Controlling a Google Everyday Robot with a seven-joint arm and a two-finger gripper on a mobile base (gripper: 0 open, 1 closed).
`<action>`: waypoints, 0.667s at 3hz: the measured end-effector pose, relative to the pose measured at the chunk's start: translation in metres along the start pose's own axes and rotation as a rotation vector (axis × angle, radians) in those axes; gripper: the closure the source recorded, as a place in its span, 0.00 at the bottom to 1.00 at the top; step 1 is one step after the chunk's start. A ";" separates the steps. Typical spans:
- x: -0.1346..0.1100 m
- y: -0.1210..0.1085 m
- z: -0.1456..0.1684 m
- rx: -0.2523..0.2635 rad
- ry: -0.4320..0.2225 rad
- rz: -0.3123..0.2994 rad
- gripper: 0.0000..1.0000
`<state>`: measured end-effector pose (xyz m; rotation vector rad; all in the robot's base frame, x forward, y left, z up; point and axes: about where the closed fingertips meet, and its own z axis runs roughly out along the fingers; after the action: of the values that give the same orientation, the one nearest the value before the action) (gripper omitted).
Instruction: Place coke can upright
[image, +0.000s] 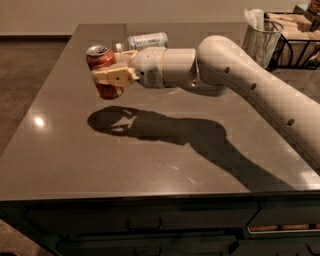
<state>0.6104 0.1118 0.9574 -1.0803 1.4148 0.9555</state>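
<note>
With our gripper (109, 70) clenched on the seemingly upright coke can (101, 61) above the bench (65, 150), we needed a level, gentle descent.

High camera looks down over table (165, 170); pincer (112, 70) grips coke can (99, 57) upper left

hand (108, 71): aloft, upper left, gripping coke can (99, 56) | arm (240, 75): outstretched

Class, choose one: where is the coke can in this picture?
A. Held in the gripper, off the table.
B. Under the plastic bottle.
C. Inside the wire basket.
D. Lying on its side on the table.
A: the gripper grips the coke can, whose shadow lies apart from it on the table.
</note>
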 end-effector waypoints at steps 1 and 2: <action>0.008 0.002 0.001 0.027 -0.035 -0.025 1.00; 0.019 0.001 0.003 0.033 -0.030 -0.030 1.00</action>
<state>0.6095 0.1126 0.9382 -1.0565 1.3817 0.9204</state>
